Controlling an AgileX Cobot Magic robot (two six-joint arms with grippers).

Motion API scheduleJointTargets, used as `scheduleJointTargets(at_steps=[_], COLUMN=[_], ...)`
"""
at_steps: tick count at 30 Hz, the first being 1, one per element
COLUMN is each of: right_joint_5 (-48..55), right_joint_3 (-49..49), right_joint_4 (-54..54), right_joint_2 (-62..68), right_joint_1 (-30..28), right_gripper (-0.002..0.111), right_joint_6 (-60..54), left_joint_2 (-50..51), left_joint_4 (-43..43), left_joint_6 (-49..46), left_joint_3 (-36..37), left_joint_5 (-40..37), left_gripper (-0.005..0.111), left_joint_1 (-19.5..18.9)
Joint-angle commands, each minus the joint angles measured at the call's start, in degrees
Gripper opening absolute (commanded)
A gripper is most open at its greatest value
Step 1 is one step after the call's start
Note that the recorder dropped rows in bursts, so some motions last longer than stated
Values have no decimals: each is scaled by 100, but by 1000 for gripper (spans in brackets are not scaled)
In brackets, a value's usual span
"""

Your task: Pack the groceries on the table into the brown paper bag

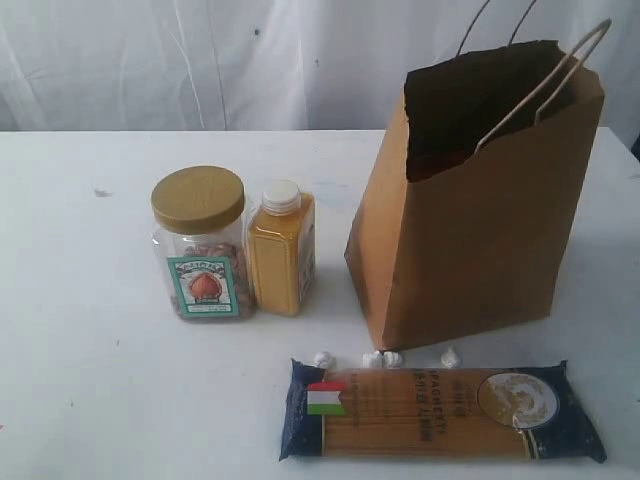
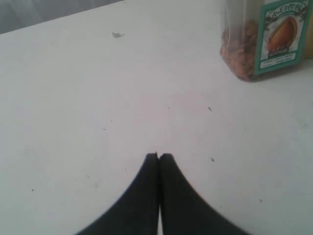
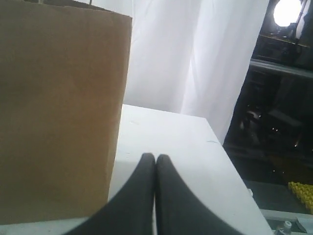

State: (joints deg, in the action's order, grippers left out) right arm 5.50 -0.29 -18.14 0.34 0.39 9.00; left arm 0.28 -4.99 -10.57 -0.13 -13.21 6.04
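Observation:
On the white table [image 1: 90,350] a clear jar [image 1: 201,245] with a gold lid and teal label stands next to a yellow bottle [image 1: 281,250]. A long spaghetti packet [image 1: 440,411] lies flat near the front edge. The brown paper bag [image 1: 470,220] stands upright and open at the right. Neither arm shows in the exterior view. My left gripper [image 2: 159,155] is shut and empty over bare table, with the jar [image 2: 261,41] some way off. My right gripper [image 3: 155,156] is shut and empty beside the bag's wall [image 3: 58,112].
Several tiny white crumbs [image 1: 385,358] lie between the bag and the spaghetti packet. A white curtain [image 1: 200,60] hangs behind the table. In the right wrist view the table edge [image 3: 234,171] drops off to dark shelving.

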Motion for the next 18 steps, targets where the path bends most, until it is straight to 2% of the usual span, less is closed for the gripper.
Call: scheduleJointTargets(at_steps=[1, 4, 10, 14, 18], right_joint_5=[123, 123, 132, 393, 628], right_joint_3=[29, 29, 29, 29, 29], right_joint_4=[427, 787, 852, 1814, 1903], right_joint_2=[-34, -34, -34, -34, -34], right_joint_1=[-39, -39, -39, -39, -39], right_gripper=[0, 0, 0, 0, 0], right_joint_6=[24, 24, 24, 24, 24], left_joint_2=[-28, -28, -28, -28, -28], left_joint_4=[-48, -48, -48, -48, -48], left_joint_6=[2, 2, 2, 2, 2], left_joint_3=[13, 13, 13, 13, 13], left_joint_5=[0, 0, 0, 0, 0], left_gripper=[0, 0, 0, 0, 0], left_joint_1=[-13, -13, -13, -13, -13])
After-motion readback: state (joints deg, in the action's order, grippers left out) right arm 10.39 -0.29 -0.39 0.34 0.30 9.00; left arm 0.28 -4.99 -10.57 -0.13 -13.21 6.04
